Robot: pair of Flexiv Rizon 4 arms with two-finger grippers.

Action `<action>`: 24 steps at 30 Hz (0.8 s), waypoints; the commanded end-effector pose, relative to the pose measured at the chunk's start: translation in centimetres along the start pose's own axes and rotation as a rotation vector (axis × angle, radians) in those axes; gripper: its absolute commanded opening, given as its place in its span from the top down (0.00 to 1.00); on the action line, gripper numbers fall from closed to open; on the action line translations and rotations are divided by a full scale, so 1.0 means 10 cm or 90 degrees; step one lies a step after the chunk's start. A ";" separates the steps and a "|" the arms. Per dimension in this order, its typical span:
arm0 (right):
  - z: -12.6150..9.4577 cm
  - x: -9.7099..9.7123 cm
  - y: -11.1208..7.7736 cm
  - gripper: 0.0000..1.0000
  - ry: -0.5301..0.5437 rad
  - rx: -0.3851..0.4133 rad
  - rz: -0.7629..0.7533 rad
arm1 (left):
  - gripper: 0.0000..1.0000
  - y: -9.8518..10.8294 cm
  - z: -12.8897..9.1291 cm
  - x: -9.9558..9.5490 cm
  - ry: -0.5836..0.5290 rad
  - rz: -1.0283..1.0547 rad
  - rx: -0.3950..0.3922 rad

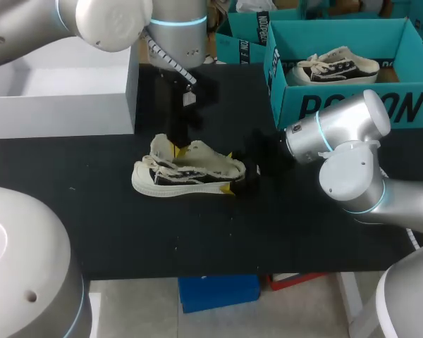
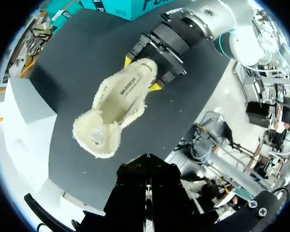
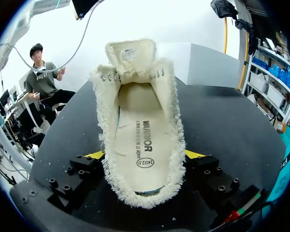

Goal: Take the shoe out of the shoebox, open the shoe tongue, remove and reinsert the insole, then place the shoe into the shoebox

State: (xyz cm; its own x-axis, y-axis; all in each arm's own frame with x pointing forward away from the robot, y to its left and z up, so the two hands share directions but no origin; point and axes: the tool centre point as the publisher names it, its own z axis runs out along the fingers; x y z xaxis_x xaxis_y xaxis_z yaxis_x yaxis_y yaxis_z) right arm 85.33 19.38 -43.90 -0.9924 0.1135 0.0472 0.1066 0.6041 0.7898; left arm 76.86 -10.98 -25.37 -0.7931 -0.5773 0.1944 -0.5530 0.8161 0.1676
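Black tabletop [image 1: 303, 232] fills the middle of the frame. At its centre lies the shoe [image 1: 189, 172], long axis running left to right, toe left, heel right. The right gripper [image 3: 143, 154] pinches the heel from both sides, yellow tips against the fleecy collar. The left gripper [image 1: 179, 149] hangs just above the upturned tongue [image 3: 130, 55]; its fingers are closed. The insole [image 3: 140, 140] lies flat inside, so I'd judge the left arm, over the opening, best placed to pull it. The teal shoebox [image 1: 352, 105] stands upper right, well apart.
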 end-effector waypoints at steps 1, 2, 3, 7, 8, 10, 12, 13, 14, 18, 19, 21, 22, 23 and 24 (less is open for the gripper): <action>0.02 -0.01 -0.01 1.00 -0.001 0.000 0.001 | 1.00 -0.07 0.00 -0.03 0.019 0.053 -0.005; 0.02 -0.01 -0.01 1.00 -0.001 0.000 0.001 | 1.00 -0.09 0.01 -0.03 0.035 0.088 0.000; 0.02 -0.01 -0.01 1.00 -0.001 0.000 0.001 | 1.00 -0.11 0.01 -0.04 0.040 0.125 0.005; 0.02 -0.01 -0.01 1.00 -0.001 0.000 0.001 | 1.00 -0.17 -0.02 -0.06 0.038 0.191 0.025; 0.02 -0.01 -0.01 1.00 -0.001 0.000 0.001 | 1.00 -0.18 -0.02 -0.06 0.036 0.211 0.030; 0.02 -0.01 -0.01 1.00 -0.001 0.000 0.001 | 1.00 -0.21 -0.05 -0.09 0.042 0.233 0.044; 0.02 -0.01 -0.01 1.00 -0.001 0.000 0.001 | 1.00 -0.25 -0.07 -0.11 0.041 0.260 0.053; 0.02 -0.01 -0.01 1.00 -0.001 0.000 0.001 | 1.00 -0.27 -0.08 -0.12 0.034 0.267 0.058; 0.02 -0.01 -0.01 1.00 -0.001 0.000 0.001 | 1.00 -0.28 -0.08 -0.12 0.024 0.273 0.062; 0.02 -0.01 -0.01 1.00 -0.001 0.000 0.001 | 1.00 -0.36 -0.03 -0.20 0.035 0.284 0.065; 0.02 -0.01 -0.01 1.00 -0.001 0.000 0.001 | 1.00 -0.38 -0.02 -0.22 0.035 0.284 0.064; 0.02 -0.01 -0.01 1.00 -0.001 0.000 0.001 | 1.00 -0.43 0.01 -0.27 0.048 0.280 0.062; 0.02 -0.01 -0.01 1.00 -0.001 0.000 0.001 | 1.00 -0.44 0.02 -0.28 0.048 0.279 0.061; 0.02 -0.01 -0.01 1.00 -0.001 0.000 0.001 | 1.00 -0.45 0.03 -0.29 0.049 0.277 0.061; 0.02 -0.01 -0.01 1.00 -0.001 0.000 0.001 | 1.00 -0.47 0.05 -0.30 0.052 0.277 0.061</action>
State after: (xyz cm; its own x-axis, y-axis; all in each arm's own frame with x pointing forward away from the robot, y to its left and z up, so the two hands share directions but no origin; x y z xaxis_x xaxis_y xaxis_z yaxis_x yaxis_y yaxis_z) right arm 85.33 19.38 -43.90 -0.9924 0.1135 0.0471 0.1066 0.6041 0.7898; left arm 81.00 -12.67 -26.46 -0.9410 -0.1807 0.2861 -0.1997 0.9791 -0.0385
